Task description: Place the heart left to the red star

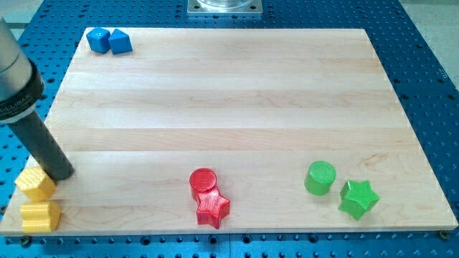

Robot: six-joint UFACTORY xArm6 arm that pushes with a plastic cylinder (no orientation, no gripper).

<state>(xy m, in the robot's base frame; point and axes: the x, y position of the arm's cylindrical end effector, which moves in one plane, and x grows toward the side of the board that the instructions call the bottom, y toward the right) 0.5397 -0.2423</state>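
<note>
Wooden board point(229, 93) first, then the rod, which has no jaws to open or close; its tip point(63, 174) sits at the bottom-left corner, touching a yellow hexagon. A second yellow block point(40, 216) that looks like the heart lies just below. The red star point(213, 208) rests mid bottom edge, under a red cylinder point(203, 180). Best to get behind the heart's left side and push steadily rightward, stopping short of the star.

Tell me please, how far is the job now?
Done: nothing yet. The yellow heart sits at the board's lower-left corner, far from the red star. In hand: my tip is right beside the yellow hexagon. Left: push the heart across to the star's left side.
</note>
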